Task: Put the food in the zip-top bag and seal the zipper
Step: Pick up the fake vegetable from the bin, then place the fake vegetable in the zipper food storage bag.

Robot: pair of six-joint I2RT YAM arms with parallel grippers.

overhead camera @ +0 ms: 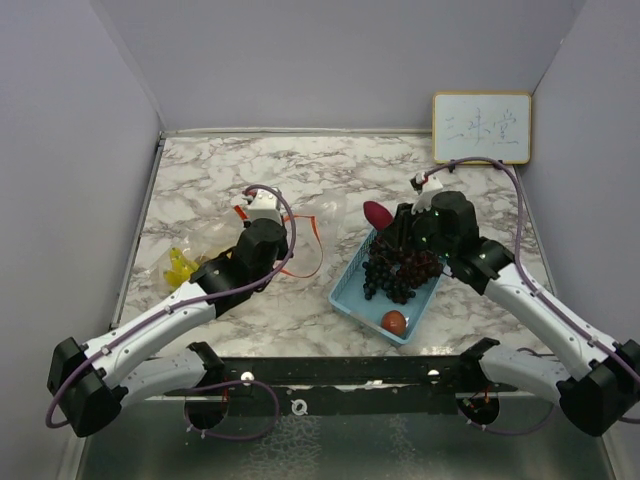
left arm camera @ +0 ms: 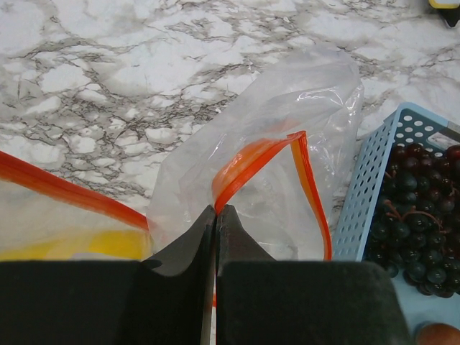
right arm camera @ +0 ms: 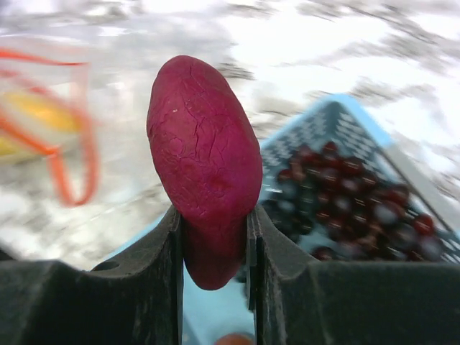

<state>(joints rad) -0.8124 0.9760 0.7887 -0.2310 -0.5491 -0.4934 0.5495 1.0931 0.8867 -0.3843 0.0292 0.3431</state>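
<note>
Marble-look table top (overhead camera: 200, 170), white with grey veins, smooth with a soft sheen. The basket (left arm camera: 374, 187) is light blue hard plastic pierced with rows of round holes. Left of the basket, a zip-top bag (left arm camera: 287, 122) of thin clear plastic film, crinkled and glossy, edged with an orange plastic zipper strip (left arm camera: 248, 159). In the basket, grapes (overhead camera: 400, 268) with dark purple, shiny skins and a smooth red round fruit (overhead camera: 394, 321). Over the basket's far end, a magenta oblong piece (right arm camera: 205, 158), matt and finely cracked, sits between the 2 matt black fingers (right arm camera: 287, 273) of the right gripper (right arm camera: 213, 212)
</note>
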